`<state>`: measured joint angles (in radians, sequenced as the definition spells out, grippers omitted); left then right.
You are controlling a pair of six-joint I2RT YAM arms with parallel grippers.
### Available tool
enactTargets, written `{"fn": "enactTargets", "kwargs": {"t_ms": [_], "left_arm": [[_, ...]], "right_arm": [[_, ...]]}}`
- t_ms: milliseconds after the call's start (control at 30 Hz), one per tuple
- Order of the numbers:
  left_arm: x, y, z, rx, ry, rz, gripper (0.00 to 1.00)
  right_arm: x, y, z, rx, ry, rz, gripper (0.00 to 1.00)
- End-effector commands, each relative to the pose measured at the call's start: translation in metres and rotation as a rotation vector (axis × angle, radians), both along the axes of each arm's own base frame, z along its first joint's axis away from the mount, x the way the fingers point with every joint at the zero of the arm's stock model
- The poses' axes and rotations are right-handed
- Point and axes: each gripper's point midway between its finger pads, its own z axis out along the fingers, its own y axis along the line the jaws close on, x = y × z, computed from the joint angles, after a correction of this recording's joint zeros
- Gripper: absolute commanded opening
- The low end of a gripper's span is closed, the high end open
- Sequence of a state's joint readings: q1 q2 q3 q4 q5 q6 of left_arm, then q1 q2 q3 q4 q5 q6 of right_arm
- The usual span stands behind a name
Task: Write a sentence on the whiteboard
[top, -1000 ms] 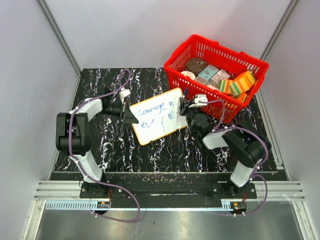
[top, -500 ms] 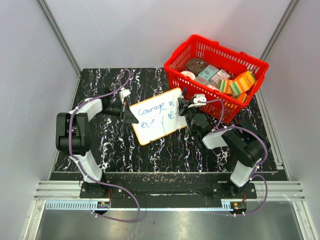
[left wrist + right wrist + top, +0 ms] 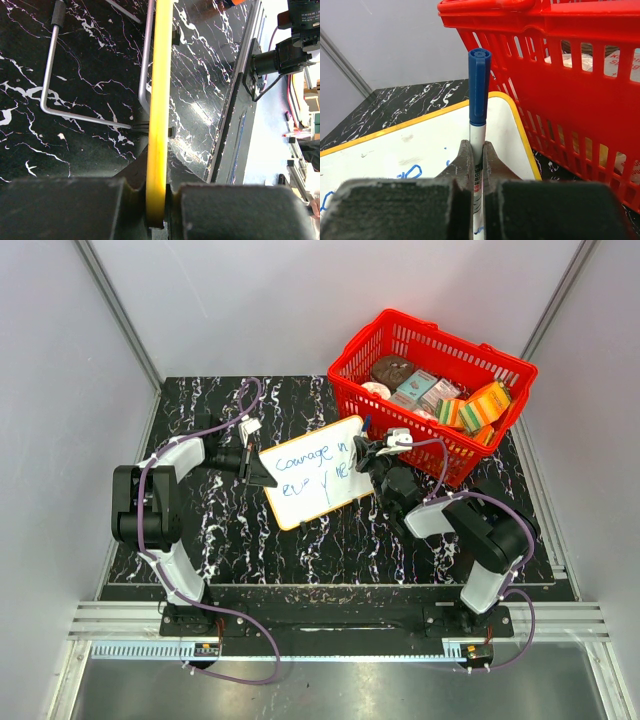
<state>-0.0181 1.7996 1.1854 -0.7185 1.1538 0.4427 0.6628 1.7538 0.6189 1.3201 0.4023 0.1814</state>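
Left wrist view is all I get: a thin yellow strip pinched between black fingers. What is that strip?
Observer: The rim of the small white rectangular whiteboard; the left gripper grips its left edge.
Operator: Anything written on it?
Observer: A blue handwritten sentence in two lines, the top reading "Courage in".
Operator: And the right arm?
Observer: The right gripper is shut on a white marker with a blue cap, at the board's right edge.

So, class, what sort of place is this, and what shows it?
Most likely a robotics lab test cell: a left arm and a right arm bolted to a black marbled table, plain walls with metal framing closing it in, and a basket of small items.
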Motion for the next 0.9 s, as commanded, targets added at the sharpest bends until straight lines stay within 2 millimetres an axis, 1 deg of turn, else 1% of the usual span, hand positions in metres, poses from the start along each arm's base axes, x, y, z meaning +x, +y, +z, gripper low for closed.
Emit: {"fn": "enactTargets", "kwargs": {"t_ms": [0, 333, 567, 667, 767, 800, 867], "left_arm": [[0.012, 0.018, -0.019, 0.19, -0.114, 0.004, 0.0], [0.013, 0.018, -0.019, 0.191, -0.113, 0.006, 0.0], [0.013, 0.018, -0.02, 0.191, -0.111, 0.005, 0.0], [0.012, 0.017, -0.019, 0.19, -0.113, 0.003, 0.0], [0.012, 0.018, -0.019, 0.191, -0.114, 0.005, 0.0], [0.013, 0.018, -0.018, 0.191, -0.115, 0.006, 0.0], [0.013, 0.018, -0.018, 0.192, -0.117, 0.006, 0.0]], "right_arm": [[0.002, -0.004, 0.024, 0.072, -0.072, -0.017, 0.0], [0.006, -0.004, 0.008, 0.028, -0.017, -0.03, 0.0], [0.005, -0.003, 0.002, 0.018, 0.004, -0.028, 0.0], [0.003, -0.005, 0.004, 0.028, -0.004, -0.026, 0.0], [-0.001, -0.007, 0.013, 0.038, -0.024, -0.018, 0.0], [-0.005, -0.007, 0.022, 0.049, -0.043, -0.003, 0.0], [-0.013, -0.006, 0.031, 0.059, -0.068, 0.028, 0.0]]}}
